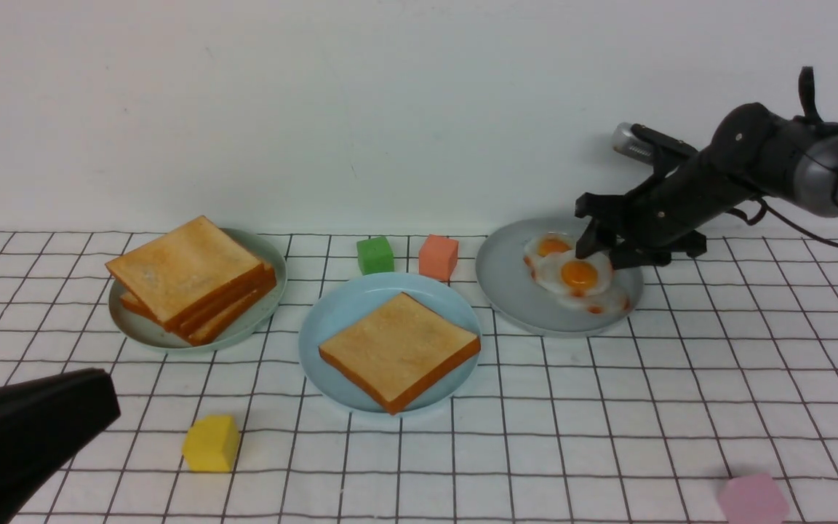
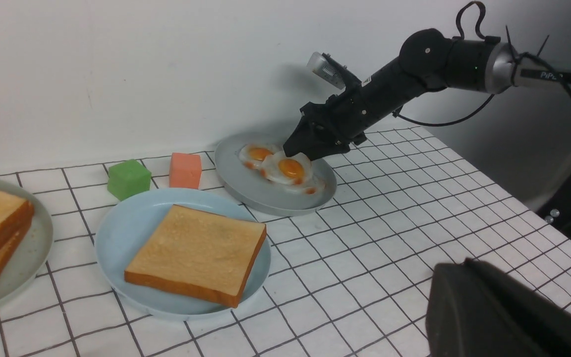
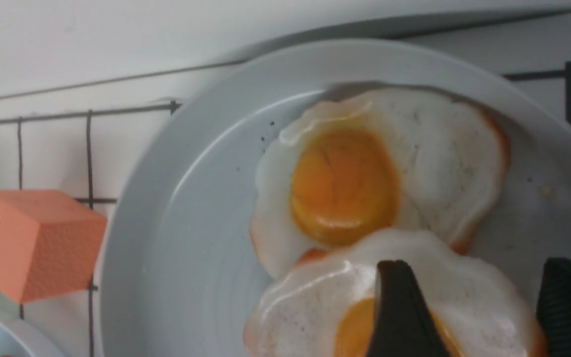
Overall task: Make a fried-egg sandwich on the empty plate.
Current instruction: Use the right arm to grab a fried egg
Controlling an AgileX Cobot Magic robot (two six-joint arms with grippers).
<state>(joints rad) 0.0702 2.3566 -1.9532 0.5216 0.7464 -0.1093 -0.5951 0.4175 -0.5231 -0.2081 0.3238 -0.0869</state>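
We have one toast slice (image 1: 398, 349) lying on the blue plate (image 1: 324, 320), so the base is done; the egg and a second slice from the stack (image 1: 186, 280) are left. Our right gripper (image 1: 612, 251) stands part open and empty over the top egg (image 1: 579, 275) on the grey plate (image 1: 506, 291). Our left gripper (image 1: 92, 407) waits closed, well apart.

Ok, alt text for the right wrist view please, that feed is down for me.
The right gripper, open, hovers close over a fried egg that overlaps a second egg on the grey plate; whether it touches is unclear. A salmon cube stands on the gridded cloth beside the plate.
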